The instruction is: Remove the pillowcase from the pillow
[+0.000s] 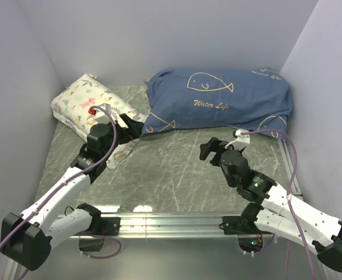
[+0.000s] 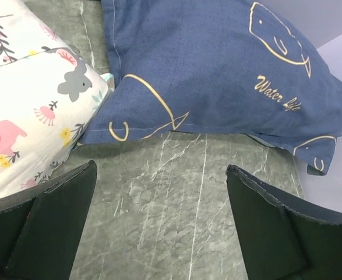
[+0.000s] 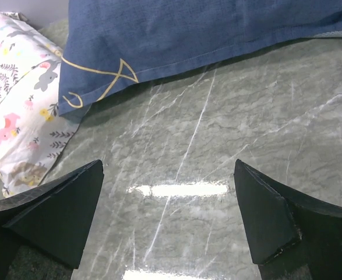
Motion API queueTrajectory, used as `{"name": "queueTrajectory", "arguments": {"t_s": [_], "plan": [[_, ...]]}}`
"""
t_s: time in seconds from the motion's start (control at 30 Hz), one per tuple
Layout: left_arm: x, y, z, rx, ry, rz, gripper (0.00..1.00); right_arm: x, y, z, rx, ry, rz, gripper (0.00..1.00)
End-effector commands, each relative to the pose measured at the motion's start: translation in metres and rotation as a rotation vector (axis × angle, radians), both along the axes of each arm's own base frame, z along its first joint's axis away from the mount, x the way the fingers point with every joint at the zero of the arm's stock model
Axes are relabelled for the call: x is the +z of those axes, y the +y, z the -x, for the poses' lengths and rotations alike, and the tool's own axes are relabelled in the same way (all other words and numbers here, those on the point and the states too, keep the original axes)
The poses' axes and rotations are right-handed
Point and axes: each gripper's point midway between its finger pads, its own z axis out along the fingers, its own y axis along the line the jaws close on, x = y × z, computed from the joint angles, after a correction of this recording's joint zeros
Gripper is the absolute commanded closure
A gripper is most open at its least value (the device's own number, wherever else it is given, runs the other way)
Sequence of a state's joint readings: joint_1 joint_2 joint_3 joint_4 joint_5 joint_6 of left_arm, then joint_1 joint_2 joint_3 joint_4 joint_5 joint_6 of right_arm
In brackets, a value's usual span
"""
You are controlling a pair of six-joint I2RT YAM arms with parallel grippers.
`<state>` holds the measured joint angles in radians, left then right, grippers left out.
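Note:
The blue pillowcase (image 1: 217, 99) with cream whales and "Water Life" script lies stuffed at the back right of the table. It also shows in the left wrist view (image 2: 217, 76) and the right wrist view (image 3: 188, 35). The white pillow is hidden inside it. My left gripper (image 1: 130, 125) is open and empty, just short of the case's front left corner (image 2: 109, 131), with only bare table between its fingers (image 2: 161, 168). My right gripper (image 1: 208, 150) is open and empty over the table in front of the case (image 3: 169, 163).
A smaller white floral-print pillow (image 1: 86, 105) lies at the back left, touching the case's left corner; it also shows in the left wrist view (image 2: 25, 99). Grey walls close in the left, back and right. An aluminium rail (image 1: 171, 221) runs along the near edge.

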<state>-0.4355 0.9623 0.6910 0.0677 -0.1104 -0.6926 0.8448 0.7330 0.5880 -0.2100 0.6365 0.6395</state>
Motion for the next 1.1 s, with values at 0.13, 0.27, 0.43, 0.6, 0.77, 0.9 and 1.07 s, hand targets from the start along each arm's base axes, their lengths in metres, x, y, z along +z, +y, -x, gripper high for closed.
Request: {"name": "queueTrajectory", "arguments": {"t_s": [0.13,0.27,0.43,0.6,0.77,0.9,1.07], "plan": [[0.051,-0.012,-0.021,0.0,-0.112,0.021,0.01,0.02,0.009,-0.006,0.024,-0.037,0.002,0.0],[0.053,-0.016,-0.064,0.077,-0.063,-0.035,0.01,0.035,0.02,-0.021,0.041,-0.057,0.045,0.0],[0.031,-0.045,-0.132,0.061,0.002,-0.119,0.01,0.045,0.006,-0.086,-0.037,0.035,0.027,0.0],[-0.011,-0.079,-0.183,-0.049,0.074,-0.135,0.01,0.049,-0.021,-0.149,-0.137,0.078,-0.031,0.0],[-0.041,-0.096,-0.198,-0.117,0.122,-0.159,0.01,0.027,-0.058,-0.199,-0.251,0.145,-0.065,0.0],[-0.054,-0.105,-0.197,-0.165,0.144,-0.153,0.01,-0.004,-0.1,-0.209,-0.364,0.206,-0.062,0.0],[-0.073,-0.108,-0.19,-0.187,0.167,-0.13,0.01,-0.024,-0.124,-0.202,-0.44,0.203,-0.08,0.0]]}}
